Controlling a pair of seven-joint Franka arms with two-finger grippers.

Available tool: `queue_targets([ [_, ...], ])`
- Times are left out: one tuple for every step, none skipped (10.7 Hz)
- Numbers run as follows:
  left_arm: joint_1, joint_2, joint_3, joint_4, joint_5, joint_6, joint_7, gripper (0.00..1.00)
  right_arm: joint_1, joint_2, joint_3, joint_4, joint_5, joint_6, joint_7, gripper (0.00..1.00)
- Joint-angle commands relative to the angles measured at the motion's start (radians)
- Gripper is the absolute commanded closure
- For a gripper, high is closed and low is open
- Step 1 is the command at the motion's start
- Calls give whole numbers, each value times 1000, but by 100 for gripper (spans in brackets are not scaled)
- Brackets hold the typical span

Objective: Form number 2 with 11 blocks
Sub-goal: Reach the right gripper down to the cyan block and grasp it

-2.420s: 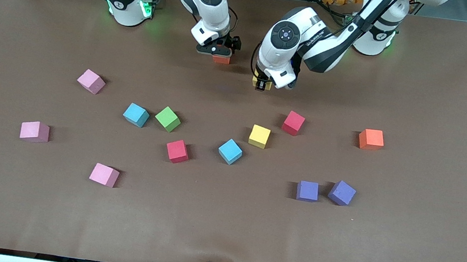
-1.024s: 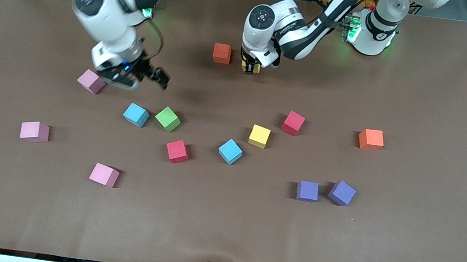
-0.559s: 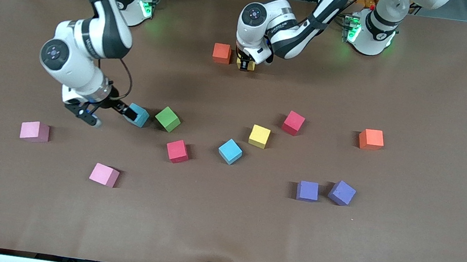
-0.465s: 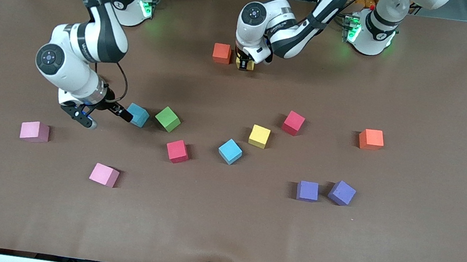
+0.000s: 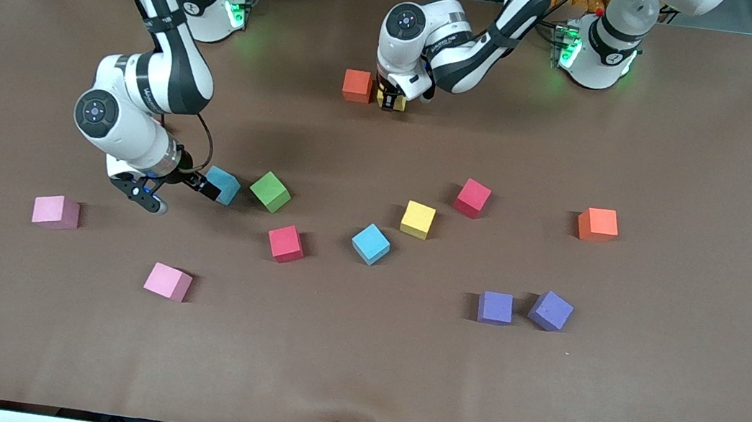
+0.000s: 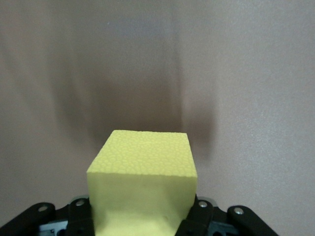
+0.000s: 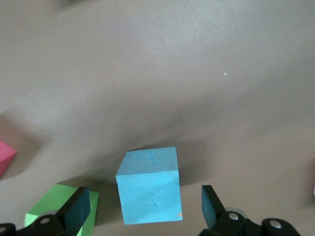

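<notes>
Brown table (image 5: 650, 392): left tool (image 5: 390, 100), clamped on yellow block (image 6: 145, 179), is best lowered flush beside orange block (image 5: 357, 85); right tool (image 5: 177, 190), spread wide, should be centred on light blue block (image 7: 149, 184).

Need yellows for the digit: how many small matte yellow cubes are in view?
2. The loose yellow cube lies beside a red cube; the held yellow cube sits in the left gripper. Arms might hide more.

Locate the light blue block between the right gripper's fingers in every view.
Front view: light blue block beside the green block, at the right gripper.
Right wrist view: centred between open fingers.
Left wrist view: absent.
Shared landmark: green block.
</notes>
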Motion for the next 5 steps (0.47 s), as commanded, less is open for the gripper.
queue_targets([
  [-24,7,9,12,31,27,-40,100,0,21,3,-7,-11,10,1,0],
  [-26,7,9,12,32,30,-40,100,3,25,3,-7,-11,10,1,0],
  [-26,7,9,14,40,30,-41,100,3,28,5,-5,-10,10,1,0],
  [-29,7,9,14,40,33,-41,100,9,40,5,-5,-8,10,1,0],
  [-34,7,9,14,40,38,-43,100,17,43,5,-5,-6,23,3,0],
])
